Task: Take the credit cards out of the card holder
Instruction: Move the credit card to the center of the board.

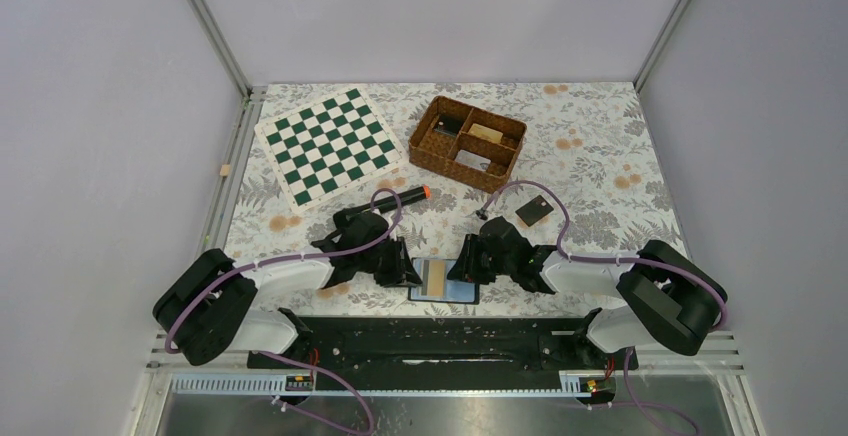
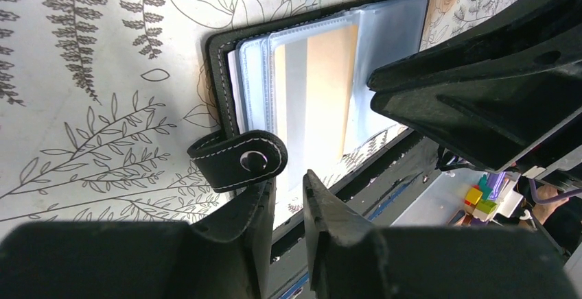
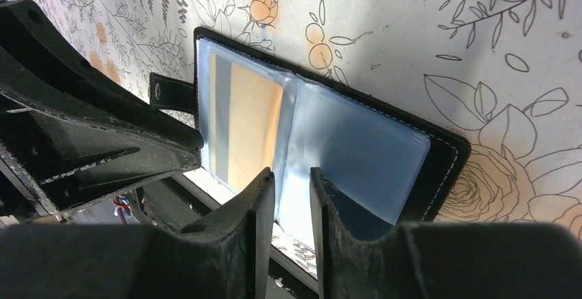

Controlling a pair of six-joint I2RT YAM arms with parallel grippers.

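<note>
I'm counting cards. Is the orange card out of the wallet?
No, the orange card sits in a clear sleeve of the open card holder.

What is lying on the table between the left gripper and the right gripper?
The card holder, open, with an orange-yellow credit card inside it. The top external view shows it between the left gripper and the right gripper.

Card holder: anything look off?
Yes. The card holder lies open at the table's very near edge, its clear sleeves puckered at the fold. One dark card lies loose on the table, apart from it.
</note>
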